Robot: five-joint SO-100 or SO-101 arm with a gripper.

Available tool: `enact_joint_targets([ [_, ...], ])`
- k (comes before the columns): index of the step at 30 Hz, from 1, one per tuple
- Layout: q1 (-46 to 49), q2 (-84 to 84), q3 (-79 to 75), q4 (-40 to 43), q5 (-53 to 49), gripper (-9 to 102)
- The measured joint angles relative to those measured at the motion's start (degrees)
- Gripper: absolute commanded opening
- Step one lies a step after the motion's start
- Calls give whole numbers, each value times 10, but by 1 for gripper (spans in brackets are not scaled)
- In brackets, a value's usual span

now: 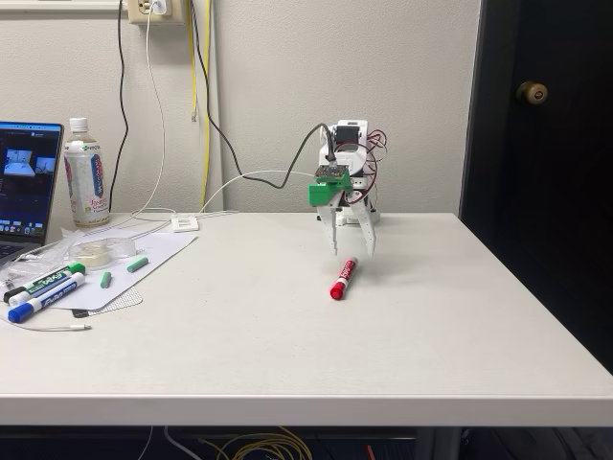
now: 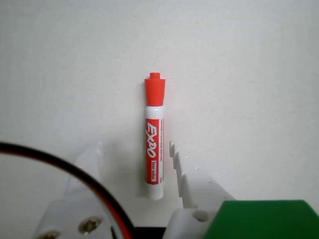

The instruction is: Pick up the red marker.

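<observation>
Approach is the step we judge to be in hand: at the centre of the fixed view our gripper [image 1: 351,247] hangs with fingers spread above the red marker [image 1: 343,278] lying flat on the table [image 1: 287,335], so next we must lower and close.

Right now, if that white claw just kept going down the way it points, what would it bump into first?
Probably the red-capped white marker: the open gripper straddles its rear end in the wrist view, though height above it is unclear.

Office: white desk [image 1: 287,326], laptop [image 1: 24,182], dry-erase markers [image 1: 43,287], wall outlet [image 1: 153,10], cables.
</observation>
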Motion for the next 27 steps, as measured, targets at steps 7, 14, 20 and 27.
enact_joint_targets([
  [7, 14, -15, 0, -3, -12, 32],
  [14, 13, -35, 0, -7, -23, 33],
  [20, 6, -51, 0, -7, -23, 32],
  [27, -18, -71, 0, -11, -11, 32],
])
